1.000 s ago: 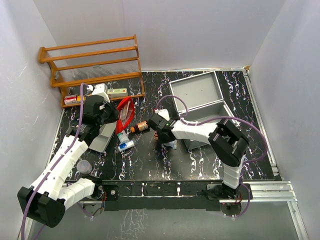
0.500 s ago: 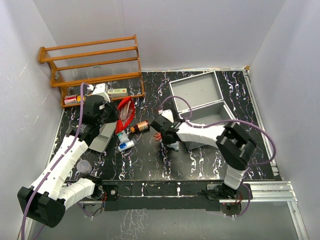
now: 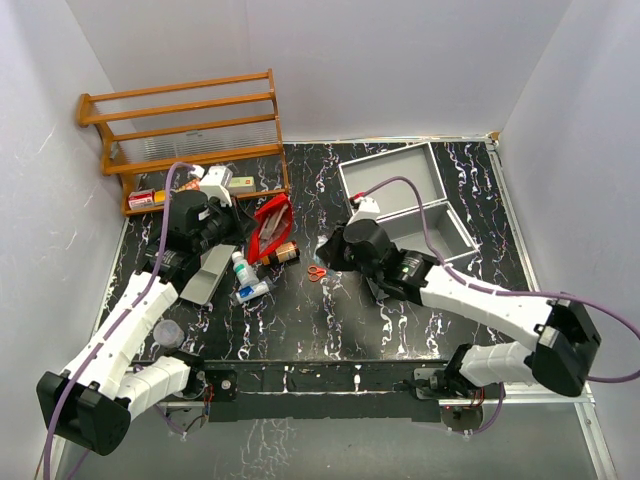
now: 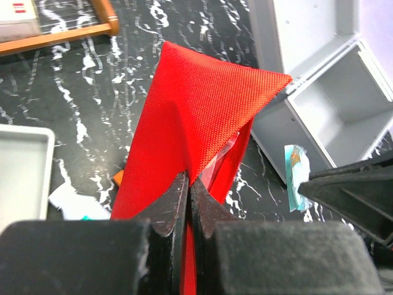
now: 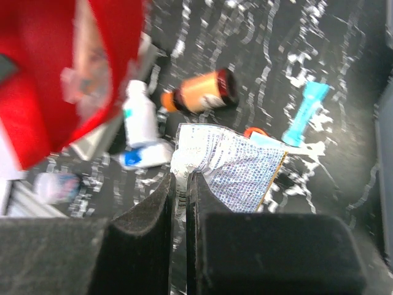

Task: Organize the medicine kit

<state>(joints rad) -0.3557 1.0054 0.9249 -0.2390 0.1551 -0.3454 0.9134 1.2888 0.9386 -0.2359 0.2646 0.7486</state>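
Left wrist view: the left gripper (image 4: 188, 184) is clamped tight on a fold of the red pouch (image 4: 196, 110), propping it up near the open grey case (image 4: 319, 86). The right gripper (image 5: 182, 181) is pinched onto the edge of a blue-dotted sachet (image 5: 233, 172), which dangles above the amber bottle (image 5: 199, 91) and the other loose bits. I'd say this is the packing step, sachet into pouch. Next the right arm needs to carry it left and line it up with the pouch opening, which doesn't look very wide.
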